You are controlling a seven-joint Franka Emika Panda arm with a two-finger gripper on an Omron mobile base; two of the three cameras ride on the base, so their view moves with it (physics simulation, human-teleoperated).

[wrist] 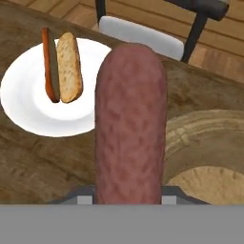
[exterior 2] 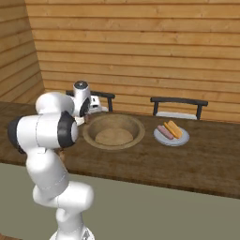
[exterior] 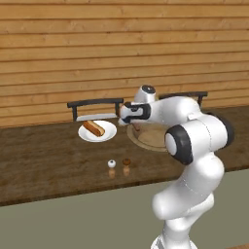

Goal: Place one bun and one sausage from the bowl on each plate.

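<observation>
My gripper [wrist: 128, 196] is shut on a thick reddish-brown sausage [wrist: 129, 119] that stands up the middle of the hand view. In the left base view the gripper [exterior: 119, 113] hovers between the left plate [exterior: 109, 132] and the tan bowl [exterior: 148, 138]. That white plate [wrist: 28, 102] holds the two halves of a bun [wrist: 69, 66] side by side. The bowl [exterior 2: 114, 123] sits at the middle of the counter, its rim [wrist: 200, 138] below and right of the held sausage. A second white plate [exterior 2: 180, 139], right of the bowl, carries a sausage [exterior 2: 164, 131] and a bun [exterior 2: 174, 129].
Two small shakers, one white [exterior: 111, 164] and one brown [exterior: 126, 162], stand near the counter's front edge. Dark chairs [exterior: 95, 103] [exterior 2: 179, 101] are behind the counter against the wooden wall. My arm's elbow [exterior: 194, 136] covers the bowl's right side.
</observation>
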